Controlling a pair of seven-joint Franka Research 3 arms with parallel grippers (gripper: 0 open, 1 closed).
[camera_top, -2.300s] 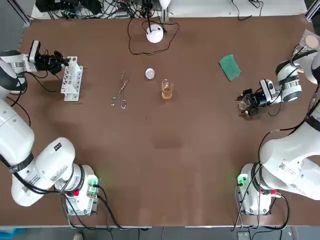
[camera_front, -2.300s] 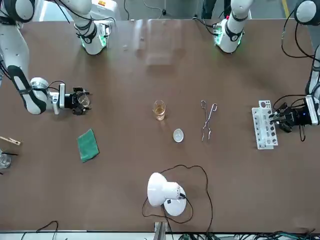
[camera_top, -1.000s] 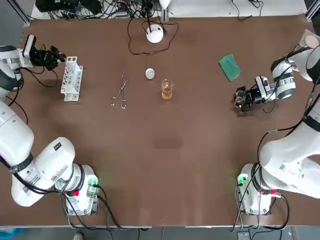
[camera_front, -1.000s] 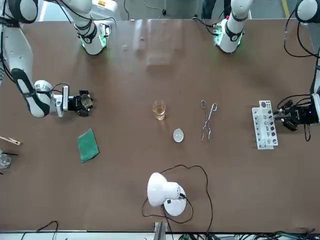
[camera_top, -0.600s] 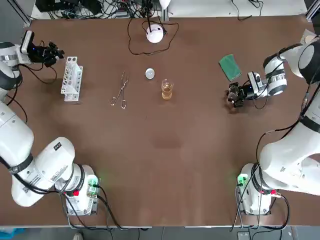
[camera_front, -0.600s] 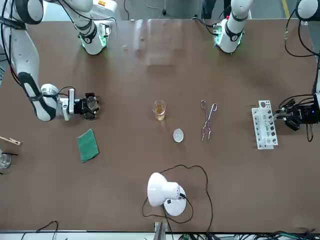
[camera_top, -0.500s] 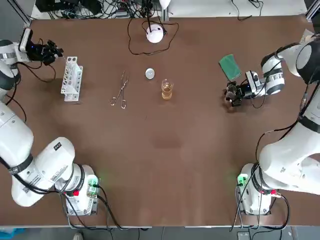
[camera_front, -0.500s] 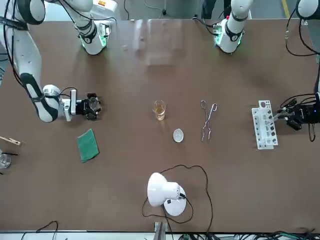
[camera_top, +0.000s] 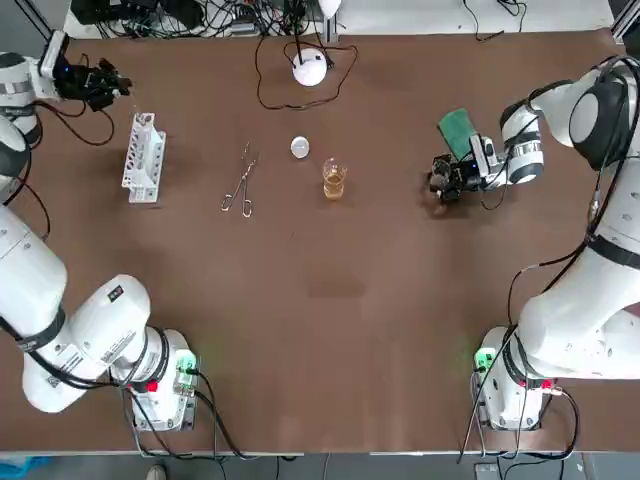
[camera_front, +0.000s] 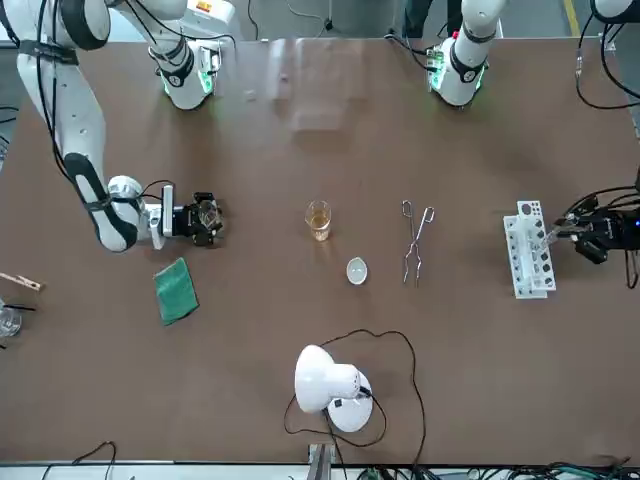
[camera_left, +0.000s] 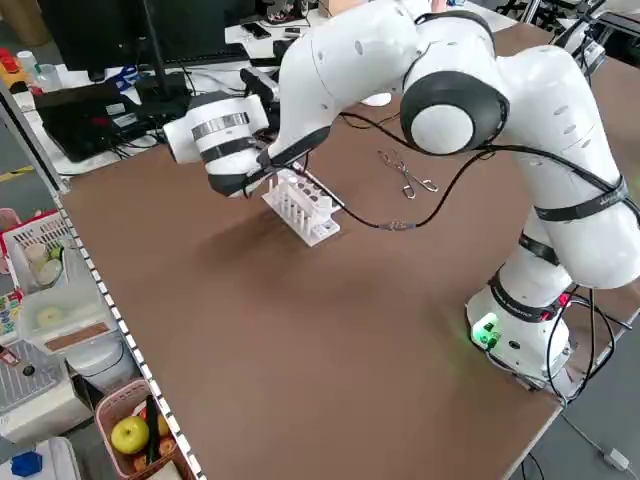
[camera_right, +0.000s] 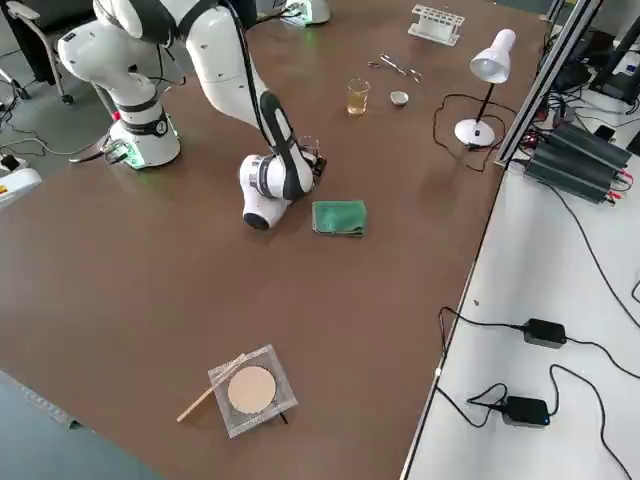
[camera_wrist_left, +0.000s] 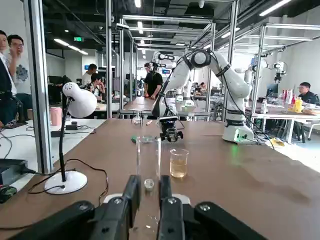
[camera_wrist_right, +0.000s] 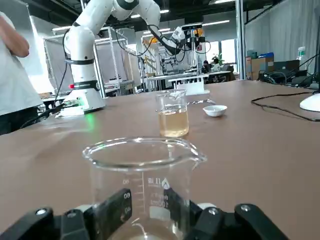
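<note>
My right gripper (camera_top: 441, 181) is shut on an empty clear glass beaker (camera_wrist_right: 145, 180), held low over the table right of centre and just beside the green cloth (camera_top: 458, 133). In the front view that gripper (camera_front: 205, 220) points toward a small beaker of amber liquid (camera_front: 319, 219). My left gripper (camera_top: 108, 80) hovers near the far left corner, beyond the white test tube rack (camera_top: 143, 156). It is shut on a clear test tube (camera_wrist_left: 149, 160), which stands between its fingers (camera_wrist_left: 131, 197).
Metal tongs (camera_top: 240, 180) and a small white dish (camera_top: 300, 147) lie near the amber beaker (camera_top: 334, 179). A white desk lamp (camera_top: 310, 66) with its looped cable stands at the far edge. A square dish with a stick (camera_right: 250, 390) sits at the right end. People stand beyond the table (camera_wrist_left: 9, 75).
My right gripper carried the empty beaker leftward toward the table's middle, passing the green cloth. My left gripper drew back from the rack toward the far left corner with the tube.
</note>
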